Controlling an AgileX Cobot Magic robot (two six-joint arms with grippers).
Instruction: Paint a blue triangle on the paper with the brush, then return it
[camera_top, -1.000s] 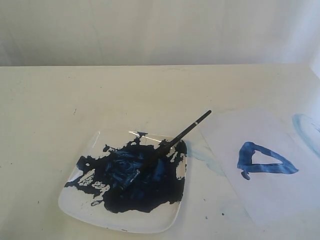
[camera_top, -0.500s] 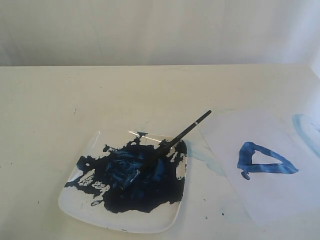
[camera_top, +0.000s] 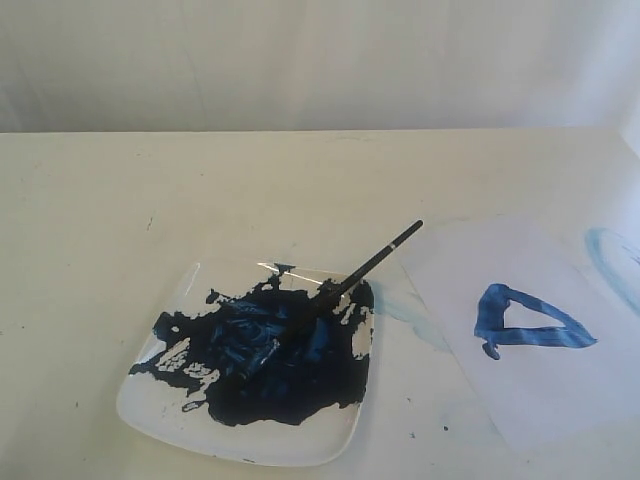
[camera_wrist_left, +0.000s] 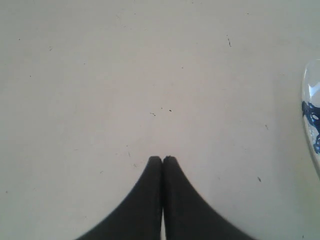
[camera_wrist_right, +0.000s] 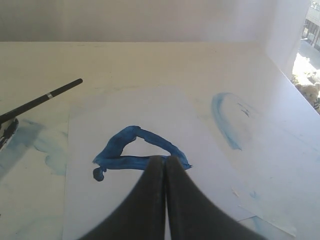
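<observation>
Exterior, plate (camera_top: 150, 418): white square dish on the table (camera_top: 200, 190), thickly smeared with dark blue paint; no arm shows here.
Exterior, brush (camera_top: 378, 260): bristle end lies in the plate's paint, and the black handle slants out over the plate's far right edge, with a silver band near the free end.
Exterior, paper (camera_top: 545, 395): flat on the table, just right of the plate and not touching it.
Exterior, blue triangle (camera_top: 540, 338): thick dark outline with a white centre, painted on the paper, well right of the plate.
Exterior, pale smear (camera_top: 608, 258): faint blue curve, farther from the plate than the triangle.
Left wrist, left gripper (camera_wrist_left: 162, 159): black fingers pressed together with nothing between them, over bare table beside the plate's rim.
Right wrist, right gripper (camera_wrist_right: 165, 159): fingers closed tight and empty, over the paper at the triangle's base stroke, away from the plate.
</observation>
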